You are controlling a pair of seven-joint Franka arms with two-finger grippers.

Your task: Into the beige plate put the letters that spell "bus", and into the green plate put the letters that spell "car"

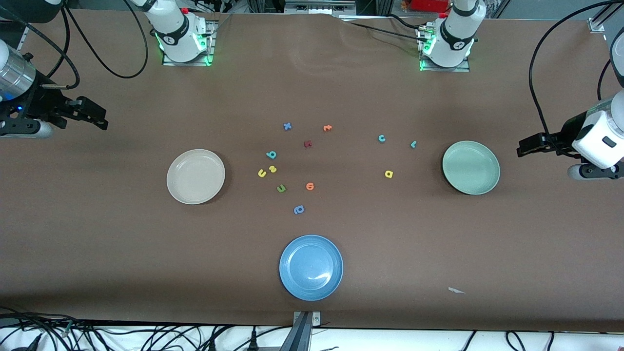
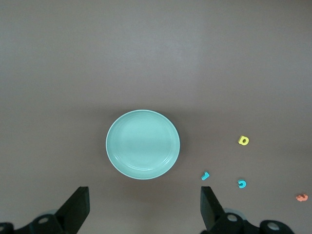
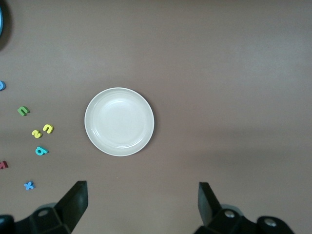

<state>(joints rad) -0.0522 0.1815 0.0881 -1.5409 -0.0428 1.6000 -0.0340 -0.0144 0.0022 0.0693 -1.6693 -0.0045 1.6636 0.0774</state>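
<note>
Flat, beige plate [image 1: 196, 176], green plate [image 1: 471, 167], both round, letters lying between.

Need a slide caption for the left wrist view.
Open left gripper above empty green plate, teal and yellow letters beside it.

right wrist view: blue plate [image 3: 1, 22] cut by edge, dark red letter [image 1: 307, 144] unreadable

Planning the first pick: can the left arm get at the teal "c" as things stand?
Probably yes: the left claw is open and empty; only the green plate, low and empty, and a small teal letter lie between it and the teal "c".
</note>
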